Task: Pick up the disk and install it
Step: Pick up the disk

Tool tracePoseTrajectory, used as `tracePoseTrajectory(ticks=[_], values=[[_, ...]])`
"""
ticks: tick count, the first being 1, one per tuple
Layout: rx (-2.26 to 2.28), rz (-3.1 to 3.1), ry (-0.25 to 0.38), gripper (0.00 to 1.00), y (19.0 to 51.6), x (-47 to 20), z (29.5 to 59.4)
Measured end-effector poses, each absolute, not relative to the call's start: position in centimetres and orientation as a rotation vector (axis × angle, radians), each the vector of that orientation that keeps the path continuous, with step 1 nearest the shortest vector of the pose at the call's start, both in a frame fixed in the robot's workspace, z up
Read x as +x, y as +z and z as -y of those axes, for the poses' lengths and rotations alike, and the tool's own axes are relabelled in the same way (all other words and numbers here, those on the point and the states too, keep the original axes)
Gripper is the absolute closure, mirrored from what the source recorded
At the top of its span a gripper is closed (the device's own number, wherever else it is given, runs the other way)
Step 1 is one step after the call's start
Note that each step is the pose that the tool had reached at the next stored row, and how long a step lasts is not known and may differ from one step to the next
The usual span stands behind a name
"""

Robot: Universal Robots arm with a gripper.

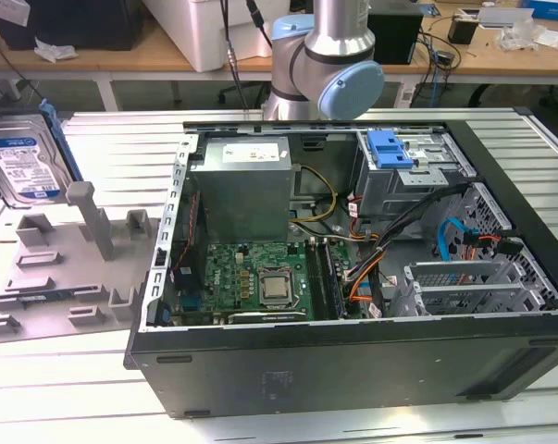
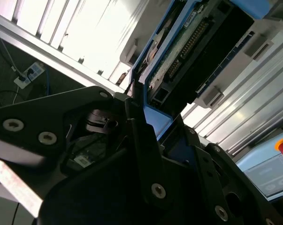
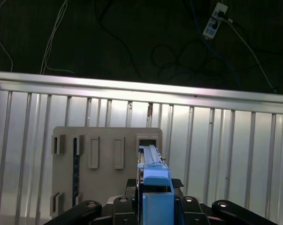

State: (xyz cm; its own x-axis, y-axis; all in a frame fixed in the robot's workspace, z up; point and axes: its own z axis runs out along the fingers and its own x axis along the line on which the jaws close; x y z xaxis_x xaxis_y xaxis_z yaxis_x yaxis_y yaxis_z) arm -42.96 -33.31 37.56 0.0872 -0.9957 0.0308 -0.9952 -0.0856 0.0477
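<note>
Over at the exterior view's left, near that edge of the worktop (image 1: 112, 148), the disk (image 1: 24, 171) is seen standing on edge, label facing out, at the back of the grey holder (image 1: 66, 273). In both wrist views its blue frame is caught between the dark fingers of the tool (image 2: 156, 117), which is judged to be closed narrow on the disk. Whether the disk is seated in its slot or lifted just clear cannot be told. So the pick-up is taken to be the step in hand, and the installing is not yet done. A clean lift would call for a straight pull along the slot, the disk kept square so that nothing is snagged on the holder's posts.

Moving right, the open computer case (image 1: 353, 370) is laid on its side in the middle of the worktop, a grey metal box (image 1: 241, 190) exposed inside. Behind it, at the rear edge, a joint of the arm (image 1: 327, 55) is seen. The tool is judged to be pointed down over the holder, since holder and slats are looked on from above in the first wrist view.

At the case's right rear corner, a drive cage (image 1: 427, 176) with a small blue bracket (image 1: 390, 148) is found, well apart from the disk. A long carry across the case, clear of the cables (image 1: 399, 222), would be called for.
</note>
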Motion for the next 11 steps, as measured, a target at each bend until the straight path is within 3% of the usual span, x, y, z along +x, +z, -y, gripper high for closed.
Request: tracePoseTrajectory(ticks=[11], values=[[2.274,2.085,-0.015,0.63,39.0,-43.0,33.3]])
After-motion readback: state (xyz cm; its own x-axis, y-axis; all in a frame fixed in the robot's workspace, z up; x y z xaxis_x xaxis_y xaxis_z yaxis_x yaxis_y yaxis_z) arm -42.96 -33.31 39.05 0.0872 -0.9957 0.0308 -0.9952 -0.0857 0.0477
